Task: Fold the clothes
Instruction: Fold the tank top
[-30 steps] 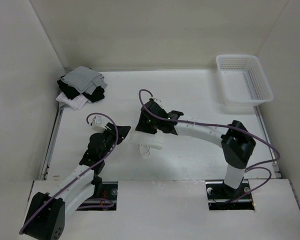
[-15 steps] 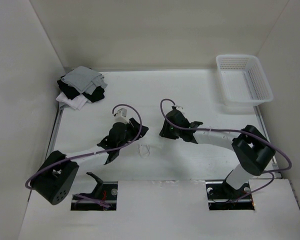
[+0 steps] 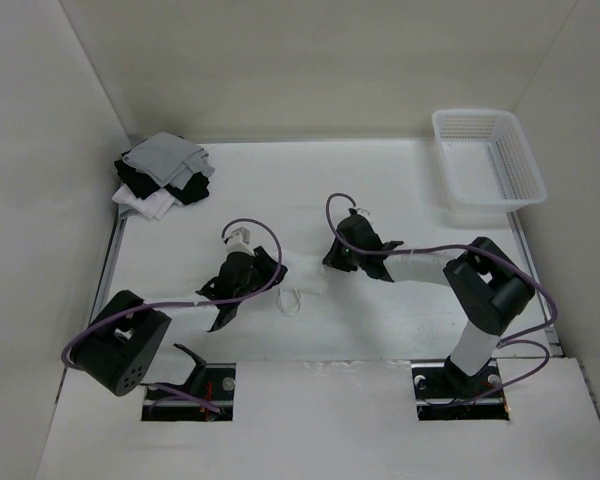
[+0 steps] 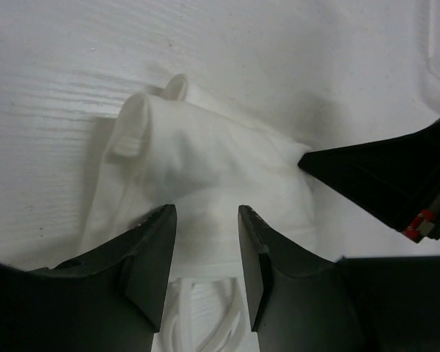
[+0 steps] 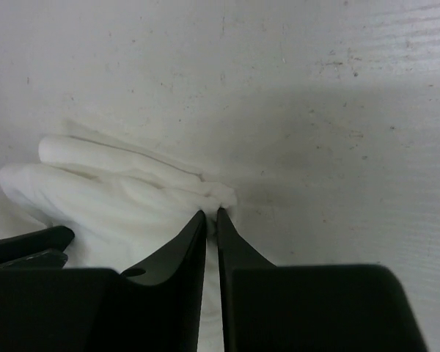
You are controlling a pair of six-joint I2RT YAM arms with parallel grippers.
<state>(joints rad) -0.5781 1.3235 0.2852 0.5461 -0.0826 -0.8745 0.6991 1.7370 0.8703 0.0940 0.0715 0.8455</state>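
A plain white garment (image 4: 205, 161) of thin soft fabric lies folded into a small rectangle near the middle of the pale surface (image 3: 400, 190), between the two arms. Its thin white string loop (image 3: 288, 300) trails out toward the arms' bases.

The left pincer (image 4: 205, 213) is released, its jaws apart and straddling the near edge of the garment with cloth showing between them. The right pincer (image 5: 211, 214) is clenched to a thin slit, with its tips right at a corner of the cloth. I cannot tell whether any fabric is caught in that slit.

To my eye this cloth is light, limp and without stiffness. It will drape and slide rather than hold a shape, and a shallow pinch could slip off. An edge or corner, a fair way in from the hem, looks the best place to hold, one for each pincer. The loop is better left alone, since it could snag.

From above, white on white nearly swallows the garment, and only the loop stands out. That view does show a stack of grey, black and white clothes (image 3: 165, 172) at the far left corner and a white plastic mesh basket (image 3: 477, 113) at the far right, both well apart from the work. The wrist views show the folds and rolled edges clearly, and each shows the other pincer at the garment's far side.
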